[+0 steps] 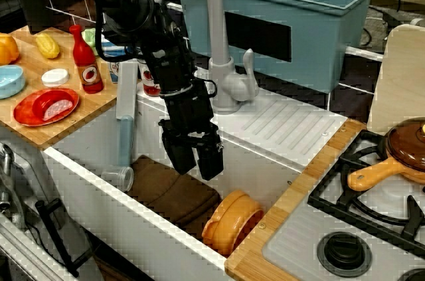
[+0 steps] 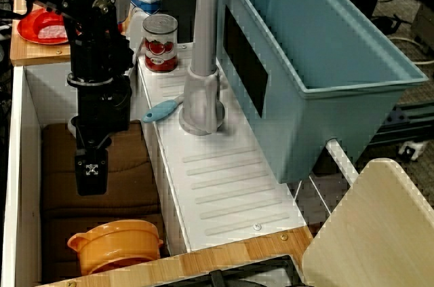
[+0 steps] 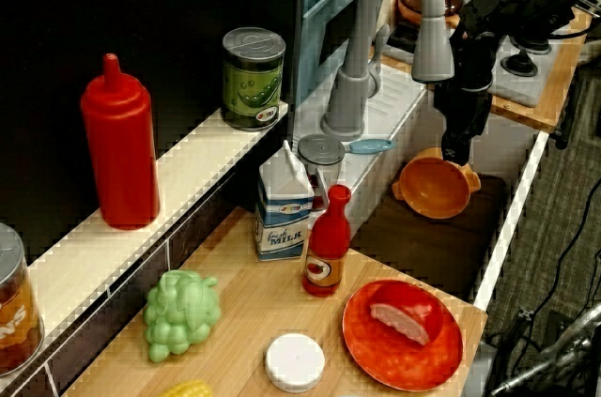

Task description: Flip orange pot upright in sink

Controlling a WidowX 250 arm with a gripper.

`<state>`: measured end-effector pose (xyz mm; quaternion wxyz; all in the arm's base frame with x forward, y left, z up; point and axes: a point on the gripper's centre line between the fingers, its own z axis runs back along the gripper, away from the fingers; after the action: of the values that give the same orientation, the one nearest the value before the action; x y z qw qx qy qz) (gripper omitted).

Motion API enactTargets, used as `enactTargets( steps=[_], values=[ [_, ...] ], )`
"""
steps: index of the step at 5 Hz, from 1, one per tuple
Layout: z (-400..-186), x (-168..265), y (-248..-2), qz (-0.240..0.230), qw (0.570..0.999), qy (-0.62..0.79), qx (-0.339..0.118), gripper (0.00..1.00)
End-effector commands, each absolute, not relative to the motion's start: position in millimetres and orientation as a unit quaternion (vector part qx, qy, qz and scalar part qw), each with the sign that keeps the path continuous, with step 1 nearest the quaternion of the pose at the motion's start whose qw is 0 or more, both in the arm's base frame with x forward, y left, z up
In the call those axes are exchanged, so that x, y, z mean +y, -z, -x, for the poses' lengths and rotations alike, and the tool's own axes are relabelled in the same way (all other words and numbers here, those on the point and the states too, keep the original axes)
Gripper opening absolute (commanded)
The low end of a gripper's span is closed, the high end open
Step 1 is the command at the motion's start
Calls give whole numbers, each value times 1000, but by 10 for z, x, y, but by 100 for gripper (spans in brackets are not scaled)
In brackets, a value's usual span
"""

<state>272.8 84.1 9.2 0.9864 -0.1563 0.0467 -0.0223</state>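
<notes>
Small round orange plastic pot (image 1: 232,221) lies on its side, about 5 o'clock from the black gripper (image 1: 201,156), well apart. Gripper fingers slightly parted, holding nothing, hanging over the brown mat in the white rectangular sink (image 1: 86,141).

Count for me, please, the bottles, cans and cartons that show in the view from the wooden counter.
Bottles: 2, the big red bottle and the small red bottle
Cans: 3, the green-label can, the grey-lid can behind the milk, and the can at the left edge, partly cut off
Cartons: 1, the milk carton
Total: 6
</notes>
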Motion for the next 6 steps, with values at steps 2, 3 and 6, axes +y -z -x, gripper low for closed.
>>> enactTargets(
  steps=[2,3,6],
  values=[
    [-2819,758,-45,158,986,26,47,100],
    [-2885,705,-16,157,986,27,47,100],
    [-3045,774,49,161,985,18,51,100]
  ],
)
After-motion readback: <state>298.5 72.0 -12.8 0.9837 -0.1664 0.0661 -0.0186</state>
